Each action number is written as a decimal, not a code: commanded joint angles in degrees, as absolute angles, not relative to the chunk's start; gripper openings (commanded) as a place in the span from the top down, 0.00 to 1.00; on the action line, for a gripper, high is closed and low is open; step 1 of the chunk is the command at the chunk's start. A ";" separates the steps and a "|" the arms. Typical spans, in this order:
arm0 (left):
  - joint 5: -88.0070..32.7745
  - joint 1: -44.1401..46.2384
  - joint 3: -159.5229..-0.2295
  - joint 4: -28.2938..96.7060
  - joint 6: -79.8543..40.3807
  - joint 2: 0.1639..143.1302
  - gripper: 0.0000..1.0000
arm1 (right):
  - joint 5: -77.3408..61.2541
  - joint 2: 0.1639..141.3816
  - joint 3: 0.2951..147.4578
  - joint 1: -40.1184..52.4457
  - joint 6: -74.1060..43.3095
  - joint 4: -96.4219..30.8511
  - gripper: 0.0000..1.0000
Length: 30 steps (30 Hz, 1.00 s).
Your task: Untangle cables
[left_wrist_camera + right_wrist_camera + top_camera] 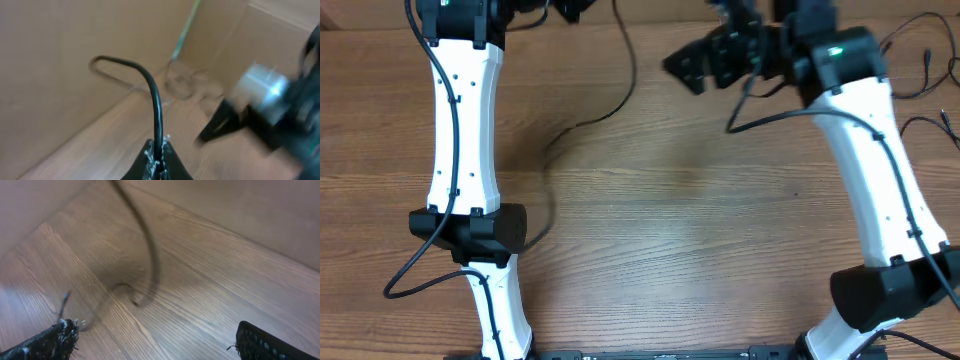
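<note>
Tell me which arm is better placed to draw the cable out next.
Left, probably: the left gripper is shut on the black cable, while the right gripper is open and holds nothing.

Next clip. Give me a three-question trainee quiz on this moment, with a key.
1. True or false: the left gripper is shut on a black cable.
2. In the right wrist view, the right gripper is: A) shut on a plug, B) open, C) out of view.
3. Fill in: the table has a ____-grain surface.

Key: 1 true; 2 B; 3 wood.
</note>
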<state>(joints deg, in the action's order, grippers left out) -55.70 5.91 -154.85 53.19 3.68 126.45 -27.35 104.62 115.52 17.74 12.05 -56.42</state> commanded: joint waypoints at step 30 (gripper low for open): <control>-55.24 9.02 -155.92 54.46 9.02 124.22 0.00 | 13.28 90.89 127.68 14.81 13.28 -57.14 0.96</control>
